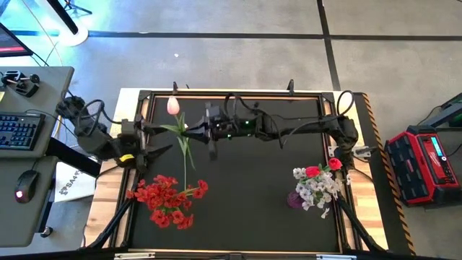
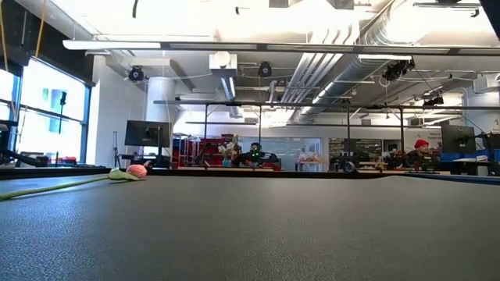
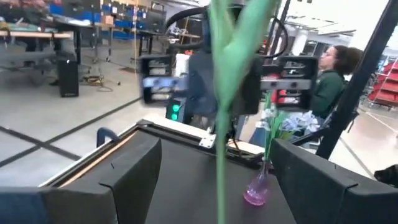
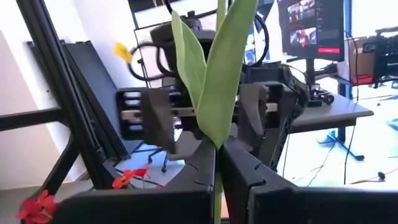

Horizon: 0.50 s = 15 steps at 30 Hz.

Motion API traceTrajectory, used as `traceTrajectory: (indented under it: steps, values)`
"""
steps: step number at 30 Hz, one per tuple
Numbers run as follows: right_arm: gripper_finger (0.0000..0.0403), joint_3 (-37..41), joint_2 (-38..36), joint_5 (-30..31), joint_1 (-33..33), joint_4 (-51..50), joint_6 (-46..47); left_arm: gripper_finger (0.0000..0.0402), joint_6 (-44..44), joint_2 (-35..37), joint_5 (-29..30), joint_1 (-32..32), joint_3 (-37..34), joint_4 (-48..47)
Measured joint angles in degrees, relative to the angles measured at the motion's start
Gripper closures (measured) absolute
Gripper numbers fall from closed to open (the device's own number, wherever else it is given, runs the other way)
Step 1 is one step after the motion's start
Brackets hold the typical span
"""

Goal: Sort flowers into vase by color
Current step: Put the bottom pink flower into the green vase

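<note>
A green tulip stem (image 4: 217, 81) with long leaves stands upright between my two grippers, which face each other over the table's far left. My right gripper (image 4: 217, 152) (image 1: 196, 133) is shut on it. My left gripper (image 3: 217, 171) (image 1: 164, 139) is open, one finger on each side of the stem (image 3: 219, 124), apart from it. From above, a pale pink bud (image 1: 173, 106) tops a stem reaching toward the red blossom clusters (image 1: 167, 198) on the table. The low view shows a pink bud (image 2: 137, 171) at table level and no gripper; I cannot tell whether it is the same sprig. My right gripper pinches the tulip's stem between its two fingers just below the point where the leaves fork (image 4: 217, 140). The fingers come level from the table's right, across the stem. The leaves rise above the fingers and the stem runs down between them.
A small purple vase (image 1: 294, 198) (image 3: 256, 186) with white-grey blossoms and red-pink rosebuds (image 1: 317, 180) stands near right. Beyond the table's left edge is a desk with keyboard (image 1: 18, 130), and a red case (image 1: 426, 159) sits to the right. A person (image 3: 333, 74) sits behind.
</note>
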<state>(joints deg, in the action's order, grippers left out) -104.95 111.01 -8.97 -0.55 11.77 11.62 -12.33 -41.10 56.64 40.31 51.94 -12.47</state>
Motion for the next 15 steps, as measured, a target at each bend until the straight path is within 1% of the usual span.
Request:
traceTrajectory:
  steps: [4, 10, 13, 15]
  values:
    - [0.0403, 0.0, 0.0, -1.22, 0.59, 0.13, 0.12, 0.0115, 1.99, -2.68, -1.96, -4.27, 0.0, 3.32]
    - [0.0403, 0.0, 0.01, -2.19, 0.59, 0.05, 2.84, 0.0118, -0.23, -5.68, -8.67, -9.96, -0.04, 5.29]
    - [0.0403, 0.01, 0.01, -2.69, 0.59, -0.4, 2.88, 0.0132, 0.46, -6.19, -10.87, -11.47, -0.02, 7.27]
    - [0.0403, 0.0, 0.01, -3.43, 0.59, -0.4, 2.9, 0.0151, 0.46, -6.67, -11.23, -12.32, -0.02, 7.27]
